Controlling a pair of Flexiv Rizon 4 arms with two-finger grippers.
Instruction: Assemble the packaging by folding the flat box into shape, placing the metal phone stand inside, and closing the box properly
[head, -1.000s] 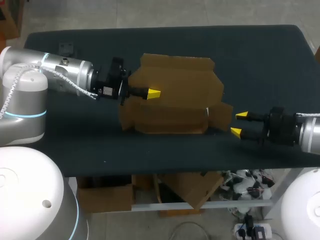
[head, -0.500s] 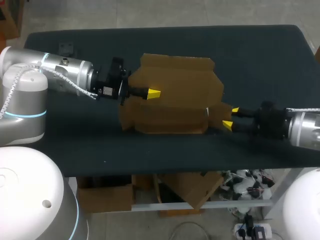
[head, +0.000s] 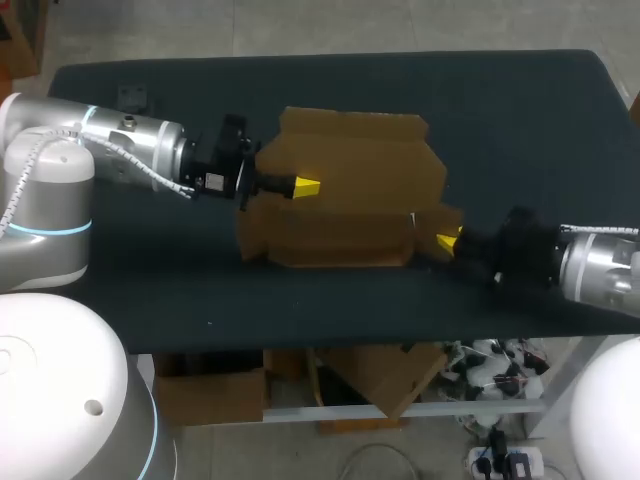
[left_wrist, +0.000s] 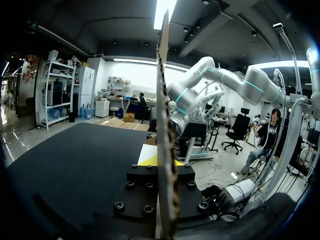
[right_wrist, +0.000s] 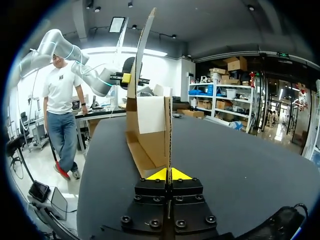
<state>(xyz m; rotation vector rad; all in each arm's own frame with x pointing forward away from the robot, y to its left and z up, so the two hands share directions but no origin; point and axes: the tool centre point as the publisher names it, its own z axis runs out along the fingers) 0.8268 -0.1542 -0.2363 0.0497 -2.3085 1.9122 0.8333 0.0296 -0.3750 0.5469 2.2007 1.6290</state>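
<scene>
The brown cardboard box (head: 350, 190) lies partly unfolded in the middle of the dark table. My left gripper (head: 306, 186) comes in over its left side and is shut on a cardboard panel. In the left wrist view that panel's edge (left_wrist: 164, 125) stands upright between the fingers of the left gripper (left_wrist: 161, 161). My right gripper (head: 447, 240) is at the box's right flap, shut on it. In the right wrist view the flap (right_wrist: 150, 140) rises from between the tips of the right gripper (right_wrist: 169, 175). No phone stand is clearly recognisable.
A small dark grey object (head: 132, 97) sits near the table's back left corner, behind my left arm. The black tabletop (head: 520, 110) stretches bare to the back right of the box. The table's front edge runs just under my right arm.
My right gripper moved left from beside the box onto its right flap and closed on it. The left arm and the box body stayed put.
</scene>
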